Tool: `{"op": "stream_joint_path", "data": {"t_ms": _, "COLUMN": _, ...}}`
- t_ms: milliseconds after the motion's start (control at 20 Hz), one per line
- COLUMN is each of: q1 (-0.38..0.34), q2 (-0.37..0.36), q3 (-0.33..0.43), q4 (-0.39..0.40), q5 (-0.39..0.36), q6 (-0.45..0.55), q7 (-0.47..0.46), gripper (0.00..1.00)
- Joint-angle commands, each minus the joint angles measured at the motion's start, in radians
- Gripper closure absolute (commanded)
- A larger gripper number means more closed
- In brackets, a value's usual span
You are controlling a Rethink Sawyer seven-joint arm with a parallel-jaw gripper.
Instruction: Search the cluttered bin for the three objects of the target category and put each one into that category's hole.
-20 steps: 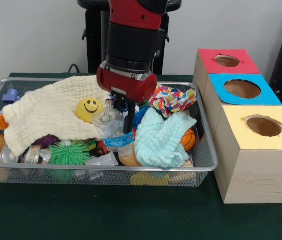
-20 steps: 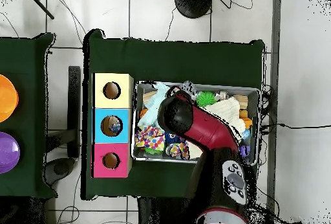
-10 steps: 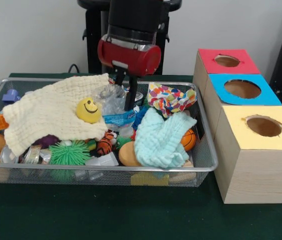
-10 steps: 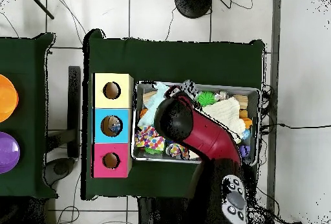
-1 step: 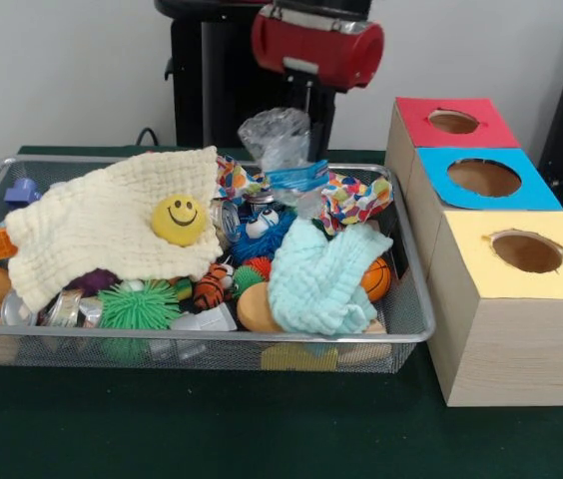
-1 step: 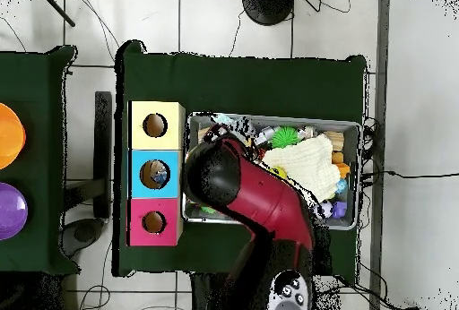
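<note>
We are carrying a crushed plastic bottle (image 5: 283, 148), pinched in the gripper (image 5: 306, 112), above the bin's (image 5: 212, 337) back edge, not yet over the blue hole (image 5: 484, 177)

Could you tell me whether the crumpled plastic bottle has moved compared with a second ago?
Yes. The crumpled plastic bottle has been lifted out of the wire bin by the gripper, and now hangs above its far rim, shifted toward the blue-topped box.

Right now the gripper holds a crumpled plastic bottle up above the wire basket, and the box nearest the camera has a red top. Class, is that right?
One detail is wrong. In the front view the gripper does hold the crumpled plastic bottle above the wire basket, but the nearest box has a yellow top; the red box is farthest.
</note>
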Motion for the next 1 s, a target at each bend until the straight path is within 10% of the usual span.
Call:
{"op": "stream_joint_path", "data": {"t_ms": 50, "q1": 0.074, "q2": -0.026, "q3": -0.06, "q4": 0.142, "q5": 0.064, "q6": 0.147, "q7": 0.377, "gripper": 1.0}}
{"op": "stream_joint_path", "data": {"t_ms": 1000, "q1": 0.281, "q2": -0.062, "q3": -0.146, "q4": 0.268, "q5": 0.1, "q6": 0.148, "q7": 0.545, "gripper": 1.0}}
